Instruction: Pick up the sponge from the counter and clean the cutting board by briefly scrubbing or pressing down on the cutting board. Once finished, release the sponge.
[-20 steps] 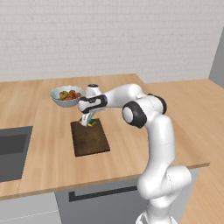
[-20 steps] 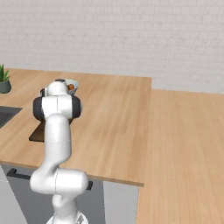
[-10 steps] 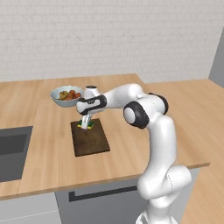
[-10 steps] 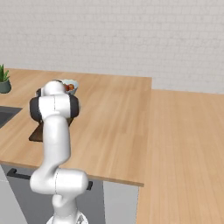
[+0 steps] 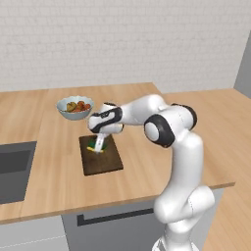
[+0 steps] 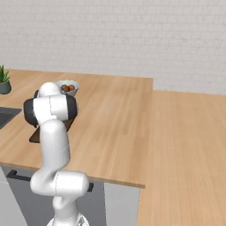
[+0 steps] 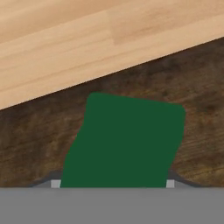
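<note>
Sponge sits on the cutting board, green top facing the hand camera, pinched between the gripper's two finger tips, which show just at its lower corners. Gripper is clamped on the sponge. Hand view also shows the board's far edge running diagonally, with light wooden counter beyond it.

Left base view gives the wider layout: sponge shows as a small yellow and green bit under the gripper, near the far end of the dark board. Board lies flat on the counter, between the sink at the left and the arm. A bowl of fruit stands on the counter just behind the board.

Right base view: the arm's own elbow blocks most of the board; only a dark corner pokes out at the left and a strip at the arm's right. Bowl shows above the arm, and a potted plant stands at the far left edge.

Arm pose: rises from the base, bends at the elbow, forearm reaches out level to the left over the board, hand pointing down onto it.
</note>
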You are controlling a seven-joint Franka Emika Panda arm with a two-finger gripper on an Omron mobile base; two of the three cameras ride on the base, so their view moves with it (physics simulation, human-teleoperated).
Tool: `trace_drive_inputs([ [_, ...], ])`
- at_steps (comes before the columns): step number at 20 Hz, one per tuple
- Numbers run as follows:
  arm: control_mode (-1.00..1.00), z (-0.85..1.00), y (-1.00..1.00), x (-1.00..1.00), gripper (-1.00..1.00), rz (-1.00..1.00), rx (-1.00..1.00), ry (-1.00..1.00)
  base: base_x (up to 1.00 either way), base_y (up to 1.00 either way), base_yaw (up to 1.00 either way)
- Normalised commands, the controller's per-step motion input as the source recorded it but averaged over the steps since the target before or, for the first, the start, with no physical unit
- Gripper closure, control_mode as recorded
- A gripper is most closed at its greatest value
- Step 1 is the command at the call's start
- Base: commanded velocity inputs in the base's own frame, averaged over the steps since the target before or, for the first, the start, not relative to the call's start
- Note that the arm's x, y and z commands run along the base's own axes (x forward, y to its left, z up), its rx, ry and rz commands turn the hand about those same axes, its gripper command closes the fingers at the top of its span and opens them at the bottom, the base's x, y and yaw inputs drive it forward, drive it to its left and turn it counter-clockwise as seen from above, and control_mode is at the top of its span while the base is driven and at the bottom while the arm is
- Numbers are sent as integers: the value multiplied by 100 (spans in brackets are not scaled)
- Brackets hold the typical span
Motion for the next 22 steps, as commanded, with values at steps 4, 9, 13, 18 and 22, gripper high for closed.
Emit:
trace_drive_inputs([
  [4,-100,-19,0,-56,100,9,10,1,0,0,0],
  [9,-100,-20,0,-57,100,11,4,0,0,0,0],
  [13,-100,-18,0,-55,100,16,2,0,0,0,0],
  [18,-100,-9,0,-52,100,16,4,1,0,0,0],
  [22,-100,-1,0,-58,100,16,2,0,0,0,0],
])
